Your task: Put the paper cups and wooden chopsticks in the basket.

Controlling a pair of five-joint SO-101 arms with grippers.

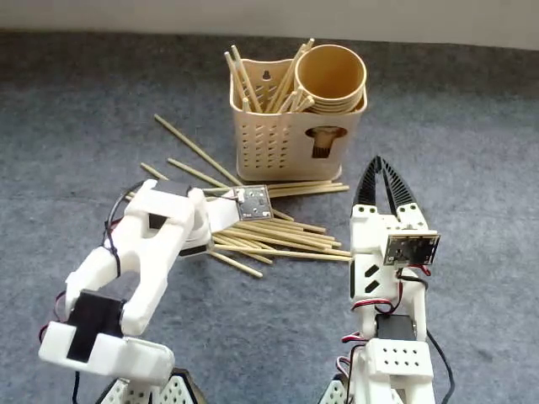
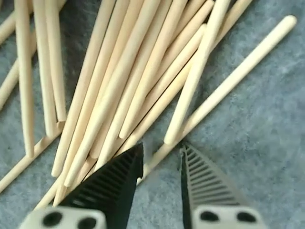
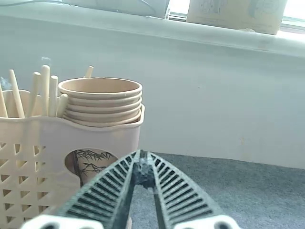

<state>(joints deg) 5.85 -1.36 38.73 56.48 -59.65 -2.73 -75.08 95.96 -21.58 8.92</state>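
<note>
Paper cups, five stacked, share one basket with several chopsticks.

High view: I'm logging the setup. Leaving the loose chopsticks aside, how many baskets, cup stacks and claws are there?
Basket: 1
Cup stack: 1
Claws: 2, the left claw and the right claw
Total: 4

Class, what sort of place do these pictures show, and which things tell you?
Probably an indoor robot workbench, perhaps a lab: grey felt-covered table, left arm and right arm side by side, window ledge above a plain wall.
</note>
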